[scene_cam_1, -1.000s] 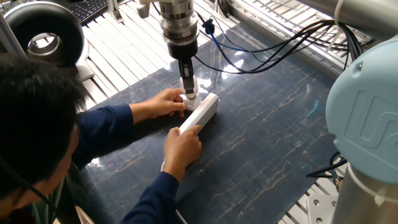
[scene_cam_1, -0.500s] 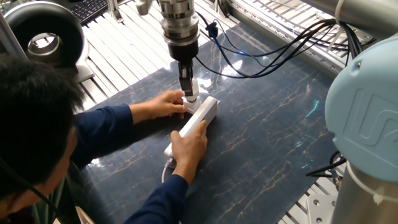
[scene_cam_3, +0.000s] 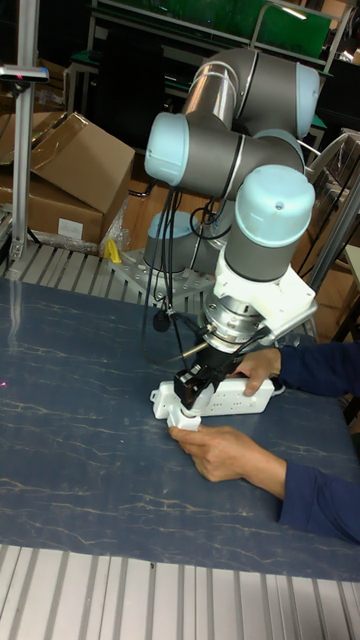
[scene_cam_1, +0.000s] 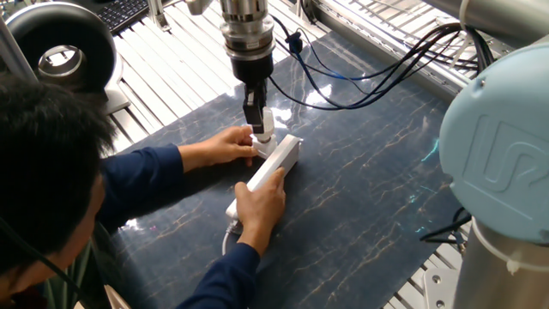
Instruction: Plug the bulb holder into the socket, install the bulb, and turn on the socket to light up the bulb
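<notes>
From my end, the black two-finger gripper [scene_cam_1: 260, 123] stood vertical over the far end of the long white rectangular power strip [scene_cam_1: 276, 160] on the dark marbled bench [scene_cam_1: 369, 189], fingers pinched on a small white plug-in piece [scene_cam_1: 266, 135], holder or bulb I couldn't tell. One bare hand [scene_cam_1: 230, 142] held the small white piece under the gripper; the other hand [scene_cam_1: 257, 206] pressed down on the strip's near end.

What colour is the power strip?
White; the power strip shows best in the tall fixed view.
</notes>
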